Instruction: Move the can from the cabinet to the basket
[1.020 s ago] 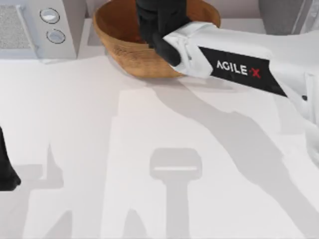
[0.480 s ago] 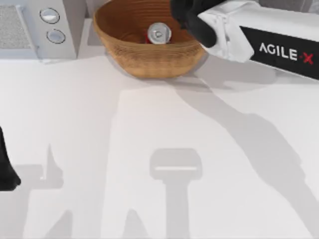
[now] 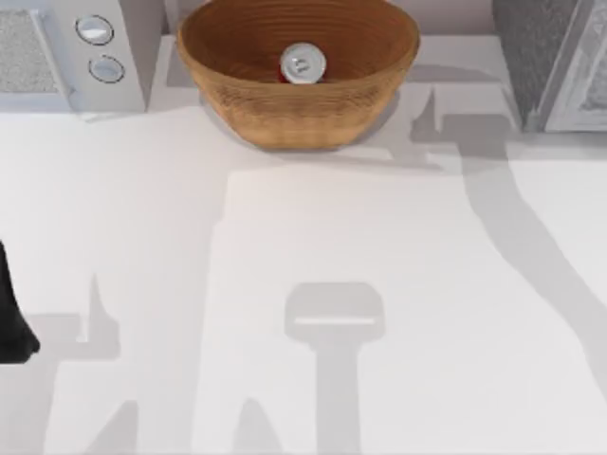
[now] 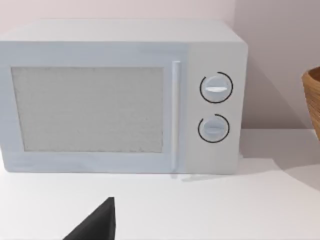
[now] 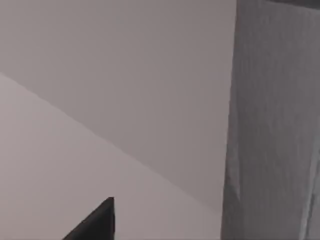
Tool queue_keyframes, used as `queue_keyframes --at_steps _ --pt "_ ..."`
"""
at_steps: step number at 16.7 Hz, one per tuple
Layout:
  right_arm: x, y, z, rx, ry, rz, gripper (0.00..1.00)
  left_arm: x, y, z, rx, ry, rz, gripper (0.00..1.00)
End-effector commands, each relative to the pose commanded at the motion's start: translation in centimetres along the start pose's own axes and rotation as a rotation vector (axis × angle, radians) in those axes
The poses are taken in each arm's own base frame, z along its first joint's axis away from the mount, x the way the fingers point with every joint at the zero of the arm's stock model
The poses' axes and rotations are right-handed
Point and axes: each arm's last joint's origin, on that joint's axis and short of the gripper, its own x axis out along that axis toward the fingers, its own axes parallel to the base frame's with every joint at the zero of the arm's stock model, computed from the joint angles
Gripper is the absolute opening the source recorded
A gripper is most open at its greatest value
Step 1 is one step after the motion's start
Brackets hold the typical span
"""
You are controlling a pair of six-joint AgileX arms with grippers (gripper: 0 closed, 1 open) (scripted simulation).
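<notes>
Top view: can (image 3: pixel 303 64) sits upright inside the basket (image 3: pixel 285 114) at the far middle of the bench (image 3: pixel 303 284), silver top up. Cabinet (image 3: pixel 531 57) is at the far right corner, white microwave (image 3: pixel 66 57) at far left. My left arm (image 3: pixel 14 322) is parked at the bench's left edge.

Left wrist view: microwave front with two knobs, basket rim at the edge, plus a dark tip of the left gripper (image 4: pixel 95 225). Right wrist view: cabinet side and bare wall, dark tip of the right gripper (image 5: pixel 95 225), well apart from the can. I can't tell how far either gripper is open, or see anything held.
</notes>
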Motion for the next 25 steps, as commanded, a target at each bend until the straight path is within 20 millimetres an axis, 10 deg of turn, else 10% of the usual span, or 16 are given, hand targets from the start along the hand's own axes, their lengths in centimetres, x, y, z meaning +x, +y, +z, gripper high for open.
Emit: queue_keyframes --at_steps 4,9,15,25 --pt "-10.5 -6.9 -2.0 0.004 -0.035 -0.004 1.0 0.0 0.0 0.0 0.0 0.0 0.0 1.0" --pt "-18.3 -10.5 -11.0 -0.002 -0.022 -0.003 1.0 0.0 0.0 0.0 0.0 0.0 0.0 1.0" --pt "-20.0 -11.6 -19.0 -0.003 0.033 0.001 1.0 0.0 0.0 0.0 0.0 0.0 0.0 1.0" --pt "-19.7 -12.0 -18.5 -0.004 0.013 0.004 1.0 0.0 0.0 0.0 0.0 0.0 0.0 1.0"
